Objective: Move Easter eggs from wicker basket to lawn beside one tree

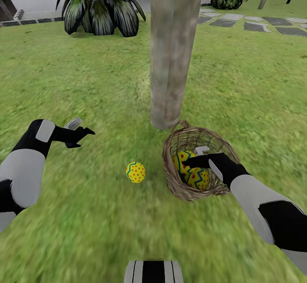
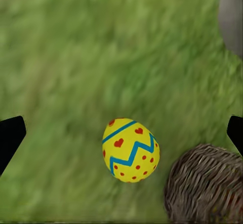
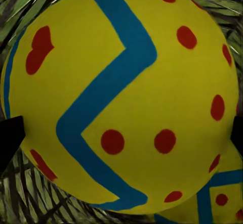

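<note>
I see bright, even daylight with barely any cast shadows; the flat green grass lawn smears into blur at my head view's lower edge.

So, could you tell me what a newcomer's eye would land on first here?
Probably the pale tree trunk rising mid-lawn, with the wicker basket at its foot. The right gripper reaches into it over two eggs, while one bright yellow egg lies on the grass beside it.
</note>
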Motion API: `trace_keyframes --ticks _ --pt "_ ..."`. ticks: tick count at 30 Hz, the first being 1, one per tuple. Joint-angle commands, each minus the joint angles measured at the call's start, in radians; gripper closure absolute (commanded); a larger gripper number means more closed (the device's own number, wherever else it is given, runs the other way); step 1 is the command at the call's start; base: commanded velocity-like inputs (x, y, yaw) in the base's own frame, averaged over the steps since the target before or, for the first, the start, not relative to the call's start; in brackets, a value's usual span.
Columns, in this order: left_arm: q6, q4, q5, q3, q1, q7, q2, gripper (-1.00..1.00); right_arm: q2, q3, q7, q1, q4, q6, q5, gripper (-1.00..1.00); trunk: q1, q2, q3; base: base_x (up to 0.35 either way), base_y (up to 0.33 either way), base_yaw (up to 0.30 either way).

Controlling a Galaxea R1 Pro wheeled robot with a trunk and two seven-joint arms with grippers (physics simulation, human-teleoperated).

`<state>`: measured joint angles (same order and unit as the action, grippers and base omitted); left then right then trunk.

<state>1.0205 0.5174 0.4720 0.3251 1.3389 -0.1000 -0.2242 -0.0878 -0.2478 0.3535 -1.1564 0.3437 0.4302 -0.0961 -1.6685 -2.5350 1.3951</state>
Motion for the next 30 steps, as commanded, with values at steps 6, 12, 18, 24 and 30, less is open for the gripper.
trace_keyframes --ticks 6,12,18,24,30 --pt "0.004 -0.013 0.011 0.003 0.001 -0.010 -0.001 -1.00 -0.001 -0.005 0.021 0.000 0.009 0.007 -0.012 1.00 0.003 0.001 -0.023 -0.159 0.000 0.000" --pt "0.003 -0.020 0.011 0.003 0.001 -0.012 0.000 -1.00 -0.018 0.016 0.034 0.000 0.110 0.075 -0.023 1.00 0.006 0.003 -0.046 -0.161 0.000 0.000" --pt "0.003 -0.020 0.008 0.003 0.001 -0.011 -0.003 -1.00 -0.046 0.048 0.033 0.001 0.188 0.117 -0.052 1.00 0.009 0.004 -0.069 -0.172 0.005 0.000" --pt "0.003 -0.021 0.010 0.003 0.001 -0.010 -0.002 -1.00 -0.100 0.056 0.029 0.028 0.439 0.225 -0.115 1.00 0.010 0.005 -0.081 -0.092 0.000 0.000" --pt "0.003 -0.051 0.009 0.003 0.001 -0.007 -0.001 -1.00 -0.109 0.063 0.000 0.127 0.766 0.296 -0.116 1.00 0.010 0.005 -0.081 -0.001 0.000 0.000"
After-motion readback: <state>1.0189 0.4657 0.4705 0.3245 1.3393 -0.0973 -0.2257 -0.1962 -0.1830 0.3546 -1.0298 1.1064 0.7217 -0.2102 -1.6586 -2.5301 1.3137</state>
